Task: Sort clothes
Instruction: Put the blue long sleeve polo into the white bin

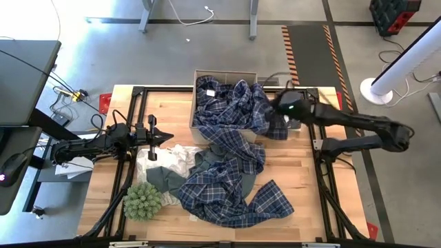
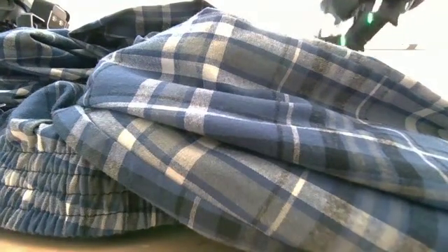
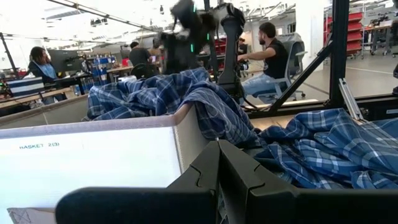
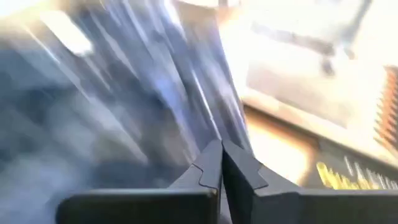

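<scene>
We saw the blue-and-white plaid garment [image 1: 234, 165] as the biggest of the clothes. Its long axis ran from the cardboard box [image 1: 192, 114] at the far side of the table [image 1: 303, 200] toward the near edge, a little diagonal. One end filled the box and hung over its rim; the other end spread on the wood near the front. In the low view this plaid cloth [image 2: 231, 140] covered almost all we could see.

The dark green garment [image 1: 165, 178] and the white garment [image 1: 165, 155] lay just beside the plaid, partly under it, to the left of the middle. The spiky green plant ball [image 1: 143, 200] stood near them at the front left.

The right gripper [image 1: 279, 105] was at the right rim of the box, over the plaid. Its fingers [image 4: 217, 165] were pressed together. We could not tell if cloth was between them.

The left gripper [image 1: 160, 137] waited left of the box, above the white garment, with its fingers [image 3: 217, 168] closed together on nothing.

People sat at desks in the room behind.
</scene>
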